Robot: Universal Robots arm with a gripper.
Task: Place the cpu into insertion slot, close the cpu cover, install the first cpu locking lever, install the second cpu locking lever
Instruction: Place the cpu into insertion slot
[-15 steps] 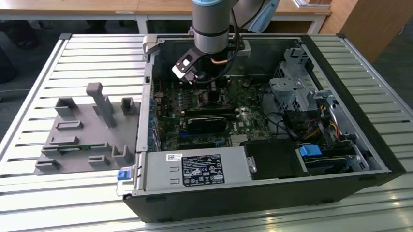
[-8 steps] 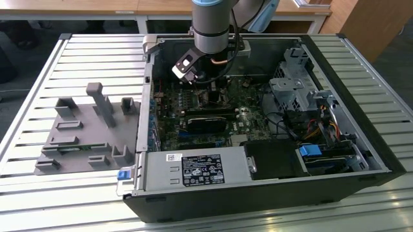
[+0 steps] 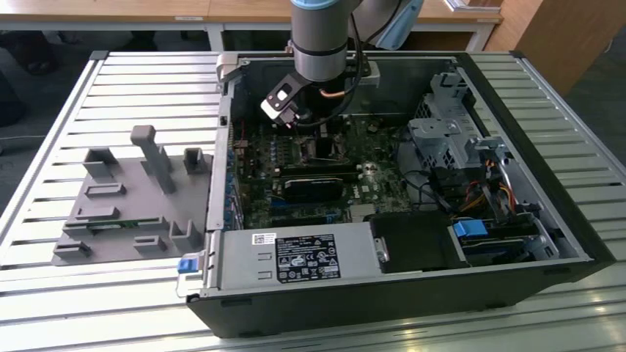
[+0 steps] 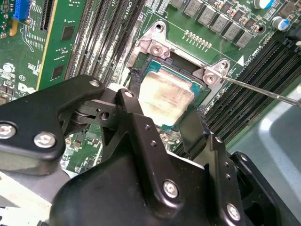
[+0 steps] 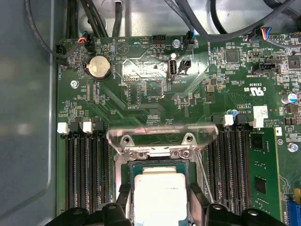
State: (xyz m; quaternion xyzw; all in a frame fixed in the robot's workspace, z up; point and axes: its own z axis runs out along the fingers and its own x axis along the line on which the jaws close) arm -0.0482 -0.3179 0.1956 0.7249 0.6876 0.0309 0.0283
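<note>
Black two-fingered hand closed narrow on the cpu, a small flat square chip with a dull silvery-grey metal top.
In both wrist views the fingers press against two opposite edges of the cpu, which lies inside the insertion slot, a small square black-framed socket on the green circuit board; whether it is fully seated I cannot tell. The cpu cover, a thin grey metal frame plate, stands raised at the slot's far edge, off the chip. A thin bare wire lever angles away from one corner of the socket. In the exterior view the grey arm reaches down into the open black computer case, which rests on the slatted metal table.
</note>
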